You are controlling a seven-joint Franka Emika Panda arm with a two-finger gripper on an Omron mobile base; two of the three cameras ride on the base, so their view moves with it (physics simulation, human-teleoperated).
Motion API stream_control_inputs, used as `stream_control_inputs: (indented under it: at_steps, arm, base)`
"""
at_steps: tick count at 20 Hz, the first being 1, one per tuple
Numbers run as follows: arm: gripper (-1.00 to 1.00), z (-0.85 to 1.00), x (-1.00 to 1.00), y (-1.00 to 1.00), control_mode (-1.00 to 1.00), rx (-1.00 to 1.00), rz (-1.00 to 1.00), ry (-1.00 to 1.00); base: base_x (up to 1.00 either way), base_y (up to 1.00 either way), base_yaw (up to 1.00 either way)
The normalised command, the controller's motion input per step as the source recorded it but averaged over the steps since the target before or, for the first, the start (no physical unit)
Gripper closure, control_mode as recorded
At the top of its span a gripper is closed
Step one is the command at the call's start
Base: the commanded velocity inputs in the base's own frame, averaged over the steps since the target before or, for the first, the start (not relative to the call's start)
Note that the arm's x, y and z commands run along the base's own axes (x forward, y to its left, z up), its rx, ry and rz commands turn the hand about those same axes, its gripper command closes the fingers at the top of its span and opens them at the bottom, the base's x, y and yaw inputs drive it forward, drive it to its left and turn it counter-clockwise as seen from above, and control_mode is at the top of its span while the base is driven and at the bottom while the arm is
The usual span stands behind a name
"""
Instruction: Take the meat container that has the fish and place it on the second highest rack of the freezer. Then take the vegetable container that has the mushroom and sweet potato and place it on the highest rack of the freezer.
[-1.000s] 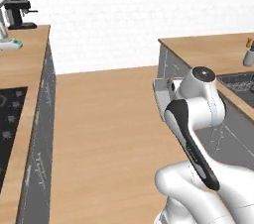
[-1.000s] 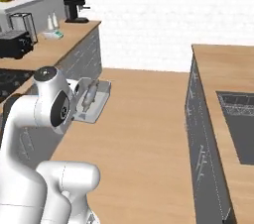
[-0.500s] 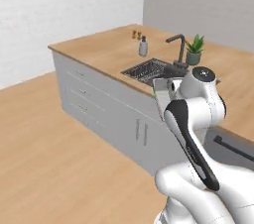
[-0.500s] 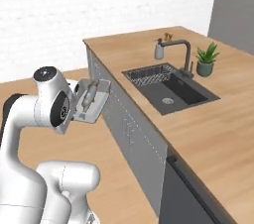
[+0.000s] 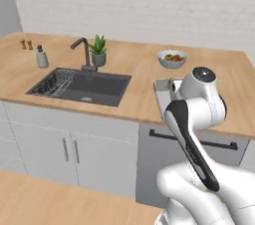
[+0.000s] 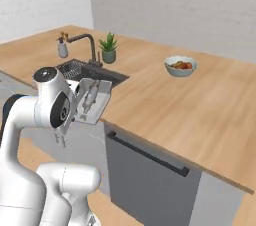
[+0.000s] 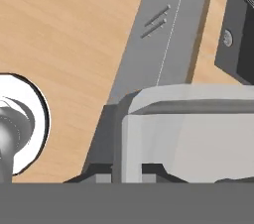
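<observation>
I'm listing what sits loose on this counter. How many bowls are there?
1. The bowl stands on the wooden counter, to the right of the sink and the potted plant. The arm may hide others.

Matt wooden counter (image 5: 139, 64) (black sink (image 5: 82, 87))

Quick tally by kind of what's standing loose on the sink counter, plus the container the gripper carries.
Potted plant: 1
Soap dispenser: 1
Small shakers: 2
Bowl of fruit: 1
Grey container, held in the gripper: 1
Total: 6
</observation>
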Motion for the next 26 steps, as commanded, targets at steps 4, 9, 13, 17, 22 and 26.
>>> stream_control_inputs:
  at_steps: [4, 9, 13, 17, 22, 26]
  arm:
    - [1.0, 0.0, 0.0, 0.0, 1.0, 0.0, 0.0, 0.0]
    - [1.0, 0.0, 0.0, 0.0, 1.0, 0.0, 0.0, 0.0]
    - [1.0, 0.0, 0.0, 0.0, 1.0, 0.0, 0.0, 0.0]
    - [1.0, 0.0, 0.0, 0.0, 1.0, 0.0, 0.0, 0.0]
    - [1.0, 0.0, 0.0, 0.0, 1.0, 0.0, 0.0, 0.0]
    - [1.0, 0.0, 0.0, 0.0, 1.0, 0.0, 0.0, 0.0]
  base:
    - [0.02, -1.0, -0.63]
    - [0.07, -0.9, -0.66]
    - [0.0, -0.54, -0.78]
    - [0.02, -0.32, -0.79]
    - [0.03, -0.02, -0.88]
    - [0.17, 0.09, -0.82]
